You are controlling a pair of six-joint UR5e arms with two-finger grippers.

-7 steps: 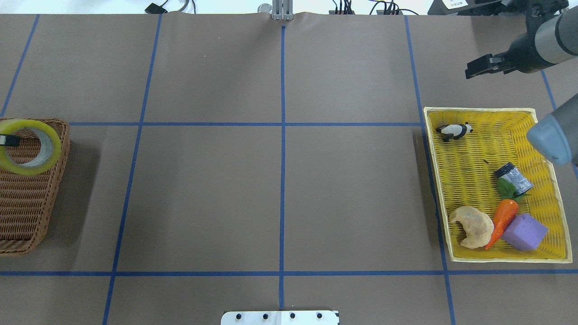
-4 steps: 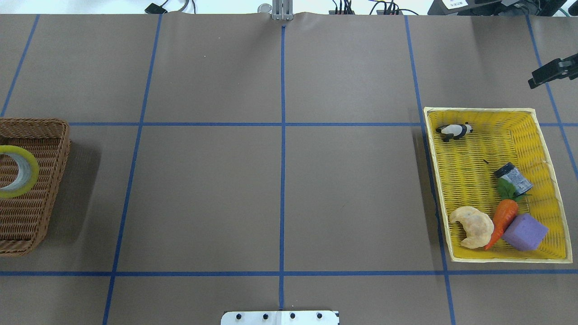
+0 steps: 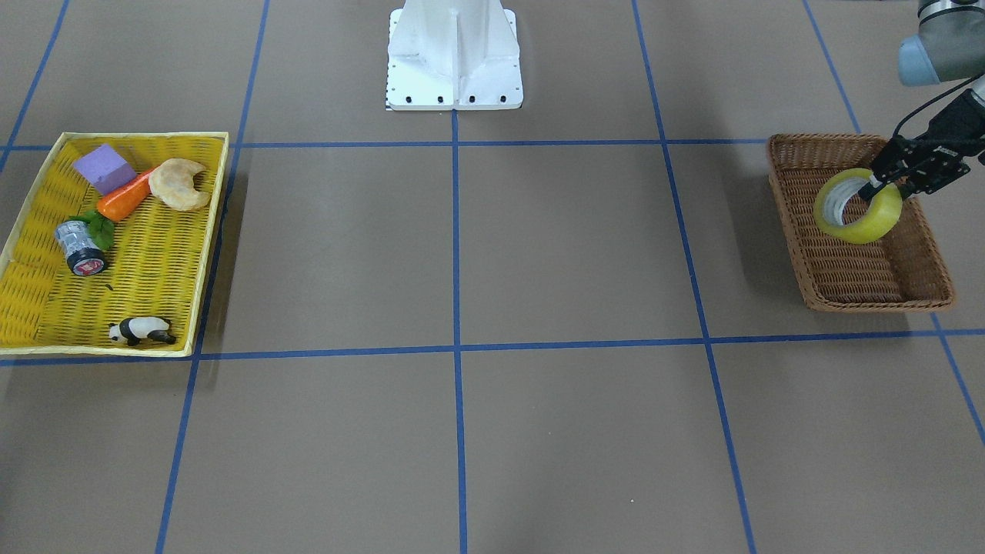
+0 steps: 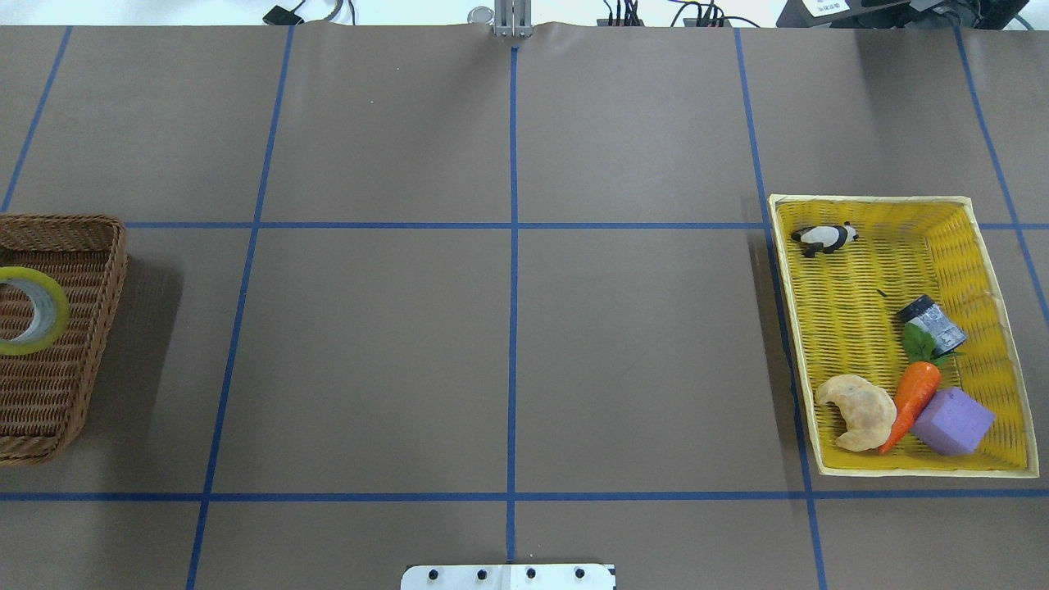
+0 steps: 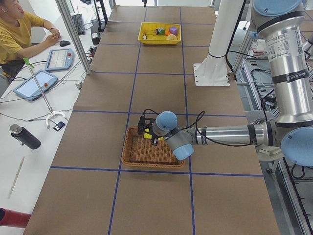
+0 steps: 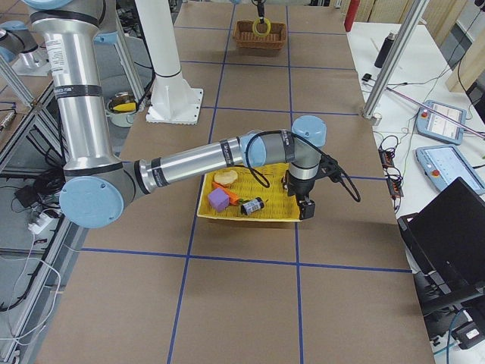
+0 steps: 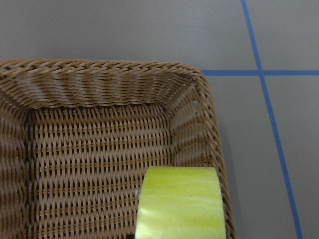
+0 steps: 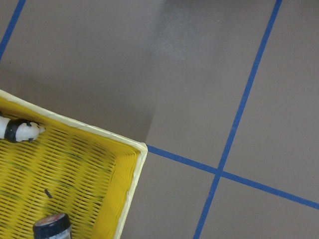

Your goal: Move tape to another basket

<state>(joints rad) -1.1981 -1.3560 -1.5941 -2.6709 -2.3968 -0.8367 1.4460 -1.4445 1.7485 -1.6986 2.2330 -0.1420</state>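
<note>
The yellow tape roll (image 3: pixel 859 214) hangs tilted over the dark brown wicker basket (image 3: pixel 877 300), low inside it. My left gripper (image 3: pixel 872 187) is shut on the roll's wall from the robot's side. The tape also shows in the overhead view (image 4: pixel 31 310) at the left edge, inside the basket (image 4: pixel 74 377). The left wrist view has the tape (image 7: pixel 179 204) at the bottom, over the basket's floor (image 7: pixel 99 149). My right gripper (image 6: pixel 306 214) hangs beside the far edge of the yellow tray (image 6: pixel 261 216); it is open.
The bright yellow tray (image 4: pixel 852 311) at the right holds a toy panda (image 4: pixel 826 238), a silver cylinder (image 4: pixel 930 321), a carrot (image 4: pixel 911 401), a croissant (image 4: pixel 859 411) and a purple block (image 4: pixel 952 422). The white robot base (image 3: pixel 454 54) stands at the middle.
The tape has moved toward the robot's side and sunk lower in the brown basket. The right arm has swung out of the overhead view to the right.
</note>
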